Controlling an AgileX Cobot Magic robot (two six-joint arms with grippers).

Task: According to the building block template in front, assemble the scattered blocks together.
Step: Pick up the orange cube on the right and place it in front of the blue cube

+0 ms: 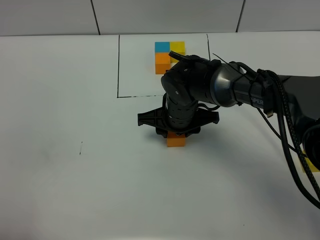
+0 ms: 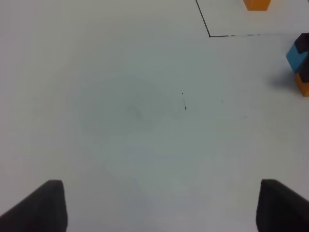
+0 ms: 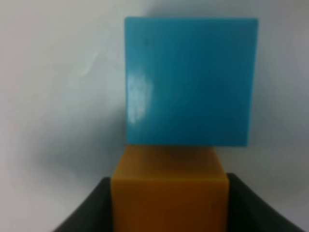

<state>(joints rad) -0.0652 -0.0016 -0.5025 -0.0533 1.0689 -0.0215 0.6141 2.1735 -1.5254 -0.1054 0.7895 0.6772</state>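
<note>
The building block template lies at the back inside a thin black drawn frame (image 1: 118,65): blue (image 1: 161,46), yellow (image 1: 177,47) and orange (image 1: 162,62) cubes. My right gripper (image 1: 175,135) points straight down in front of the frame, shut on the loose orange block (image 1: 175,141). In the right wrist view the orange block (image 3: 169,193) sits between the dark fingers (image 3: 91,210), with the loose blue block (image 3: 190,79) flush against its far side. The exterior view hides the blue block. The loose yellow block (image 1: 310,165) shows partly behind cables at the right edge. My left gripper (image 2: 154,208) is open and empty.
The white table (image 1: 75,100) carries a small black mark (image 1: 80,147) on the left. The left wrist view shows the frame's corner (image 2: 210,36), the template's orange cube (image 2: 256,4), and the loose blue (image 2: 295,55) and orange (image 2: 303,84) blocks at its right edge.
</note>
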